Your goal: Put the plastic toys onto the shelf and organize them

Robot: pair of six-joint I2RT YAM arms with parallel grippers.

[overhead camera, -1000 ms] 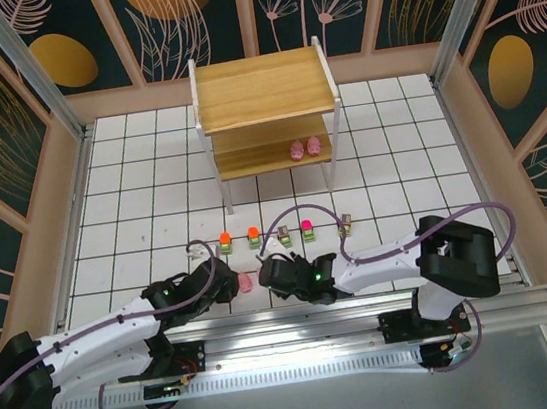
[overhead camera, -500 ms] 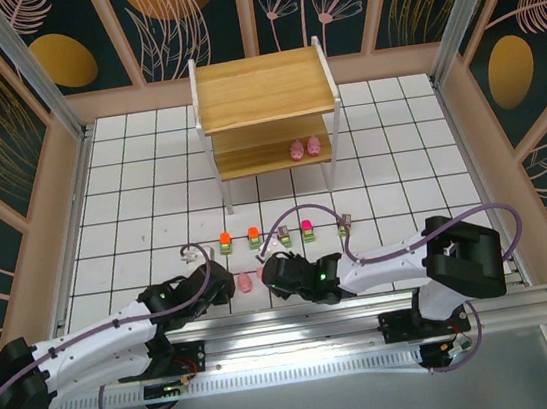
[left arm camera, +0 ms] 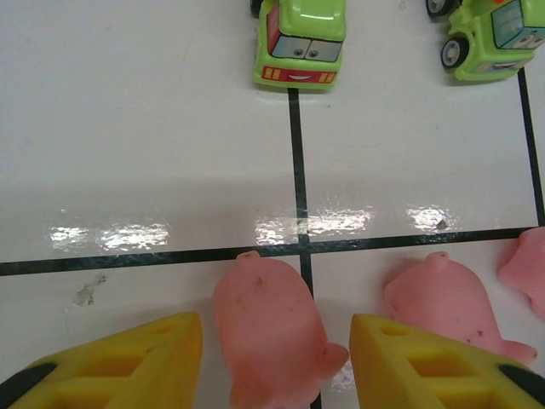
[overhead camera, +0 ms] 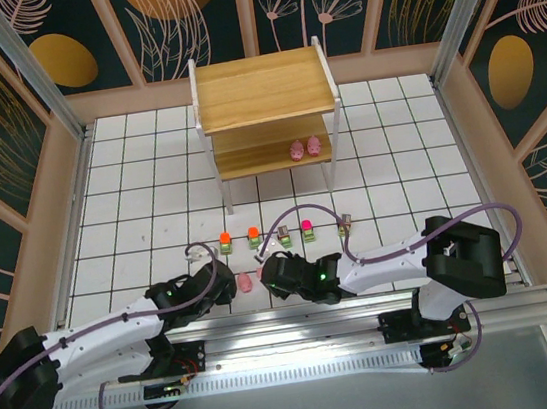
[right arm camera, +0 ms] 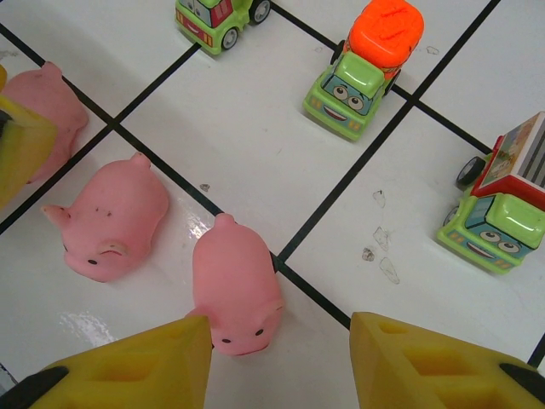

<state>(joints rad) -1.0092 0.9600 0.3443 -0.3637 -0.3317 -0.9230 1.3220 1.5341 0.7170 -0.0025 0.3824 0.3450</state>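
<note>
Two arms reach low over the white tiled table (overhead camera: 130,183), with the left arm (overhead camera: 100,338) and right arm (overhead camera: 382,266) both stretched out and their wrists converging near the front edge. The left gripper (left arm camera: 274,362) is tipped down at the table. Its yellow fingers (left arm camera: 128,362) are parted and straddle a pink pig (left arm camera: 268,336) with slim gaps on both sides, so no grip. A middle pig (left arm camera: 451,302) lies just beside it. The right gripper (right arm camera: 277,358) is also partly open, with a third pig (right arm camera: 236,285) at its mouth close to one finger, not clamped. Green toy trucks sit in a row beyond the pigs, among them an orange-topped truck (right arm camera: 366,72). The wooden shelf (overhead camera: 264,90) stands at the far side, with two pigs (overhead camera: 304,147) on its lower tier.
</note>
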